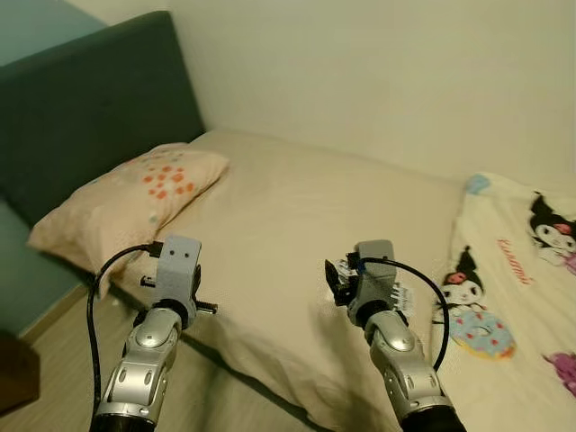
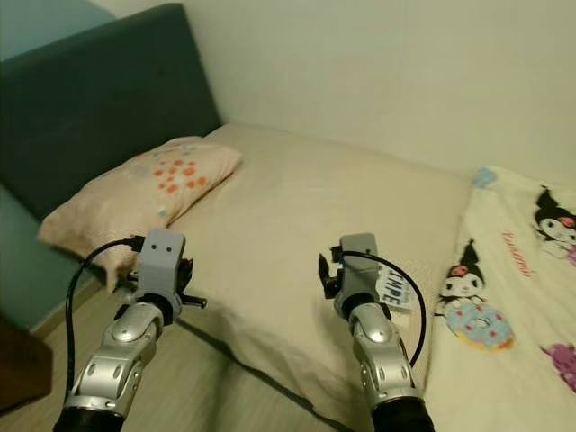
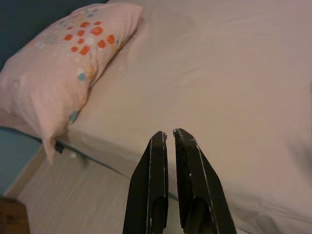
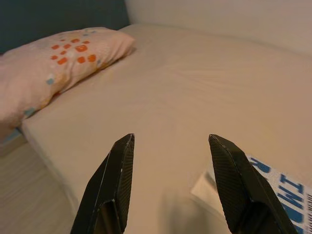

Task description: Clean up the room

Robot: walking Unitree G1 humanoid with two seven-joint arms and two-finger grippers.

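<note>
Both arms are raised over the near edge of the bed (image 1: 297,207). Your left gripper (image 3: 169,137) has its fingers pressed almost together on nothing, hovering above the mattress corner near the floral pillow (image 1: 135,202). Your right gripper (image 4: 170,141) has its fingers spread wide above the sheet, with a white packet printed in blue letters (image 4: 273,190) lying flat just beside its right finger. That packet is the likely item to clear. Shift the right gripper sideways until the packet's raised edge sits between the fingers, then lower and close. Avoid pinching the sheet with it. A cartoon-print blanket (image 1: 522,270) lies spread flat to the right.
</note>
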